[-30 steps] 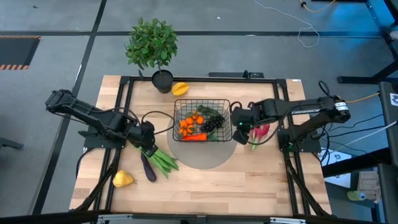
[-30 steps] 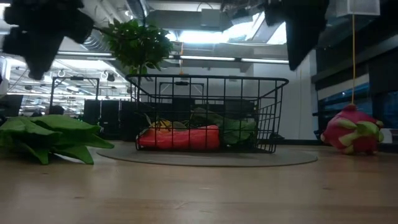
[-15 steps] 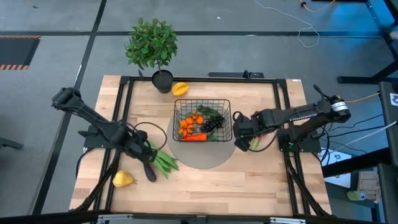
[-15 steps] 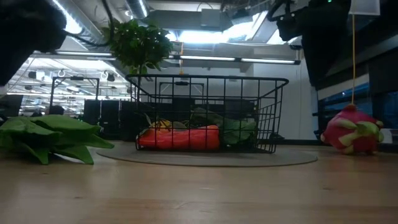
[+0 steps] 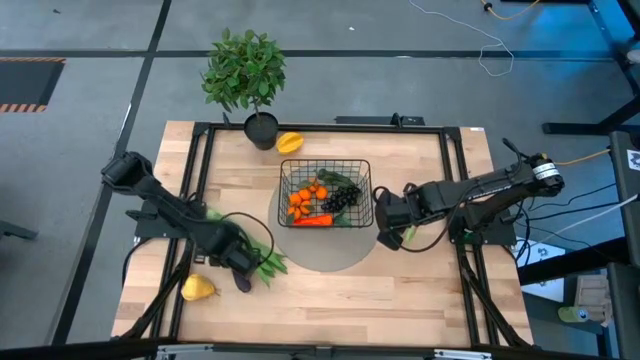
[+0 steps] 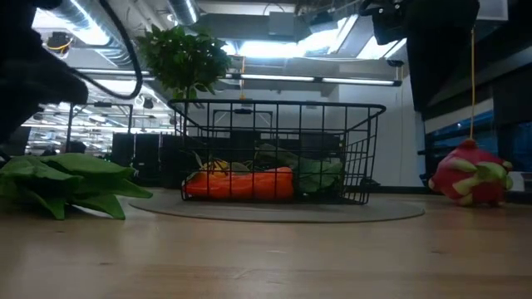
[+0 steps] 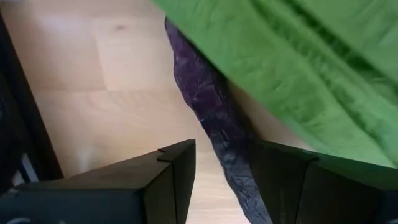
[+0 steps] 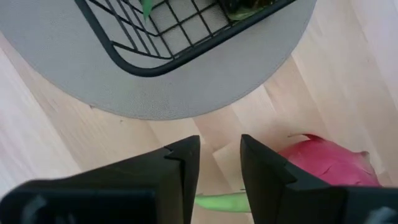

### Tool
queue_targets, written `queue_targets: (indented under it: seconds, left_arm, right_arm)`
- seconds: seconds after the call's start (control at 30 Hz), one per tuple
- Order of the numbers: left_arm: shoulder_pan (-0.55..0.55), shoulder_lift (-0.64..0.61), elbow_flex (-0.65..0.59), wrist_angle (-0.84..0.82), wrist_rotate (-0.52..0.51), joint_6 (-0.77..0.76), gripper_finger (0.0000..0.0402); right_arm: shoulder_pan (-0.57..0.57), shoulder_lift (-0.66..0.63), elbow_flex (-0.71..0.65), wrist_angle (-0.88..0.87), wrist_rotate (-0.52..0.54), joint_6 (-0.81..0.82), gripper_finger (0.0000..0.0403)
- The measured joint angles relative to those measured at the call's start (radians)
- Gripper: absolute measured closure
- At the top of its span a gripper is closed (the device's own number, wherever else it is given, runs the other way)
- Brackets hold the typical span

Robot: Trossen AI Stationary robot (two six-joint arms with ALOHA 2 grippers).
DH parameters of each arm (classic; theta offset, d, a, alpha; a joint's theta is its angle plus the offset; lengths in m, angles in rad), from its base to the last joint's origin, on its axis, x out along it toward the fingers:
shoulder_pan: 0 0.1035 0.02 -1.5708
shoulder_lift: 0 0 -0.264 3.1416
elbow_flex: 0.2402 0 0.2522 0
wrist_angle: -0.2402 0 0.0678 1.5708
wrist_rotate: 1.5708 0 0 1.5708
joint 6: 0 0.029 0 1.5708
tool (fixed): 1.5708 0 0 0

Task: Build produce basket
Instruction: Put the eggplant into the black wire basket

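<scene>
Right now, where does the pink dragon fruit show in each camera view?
High view: dragon fruit mostly hidden under the right tool, right of the basket; only green tips show.
Low view: far right, on the table, right of the basket.
Left wrist view: not in it.
Right wrist view: beside the tool's fingers, pink body on the wood.
Shared landmark: the black wire basket on the grey round mat.

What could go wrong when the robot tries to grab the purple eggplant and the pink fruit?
The left gripper straddles the eggplant, which lies against the green stalks; closing might pinch a stalk too, or let the thin eggplant slip. The right gripper points beside the dragon fruit, not over it, so it might nudge the fruit away. Its fingers also look narrow for it.
</scene>
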Motion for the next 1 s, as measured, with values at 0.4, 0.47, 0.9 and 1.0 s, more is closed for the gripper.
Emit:
queue_targets:
  seconds: [0.4,0.47,0.9,1.0]
  left_arm:
    - [-0.057,0.072,0.001,0.085,0.007,-0.068,0.0266]
    - [-0.072,0.086,-0.001,0.081,0.027,-0.072,0.0266]
    - [-0.139,0.174,0.005,0.099,0.016,-0.031,0.0267]
    - [-0.140,0.167,0.003,0.098,-0.019,0.037,0.0283]
  right_arm:
    - [0.013,0.000,0.000,0.002,0.003,-0.048,0.0299]
    - [0.013,0.000,0.000,0.006,0.003,-0.048,0.0299]
    - [0.013,0.000,0.001,0.020,0.002,-0.047,0.0299]
    - [0.013,0.000,0.001,0.021,0.002,-0.047,0.0299]
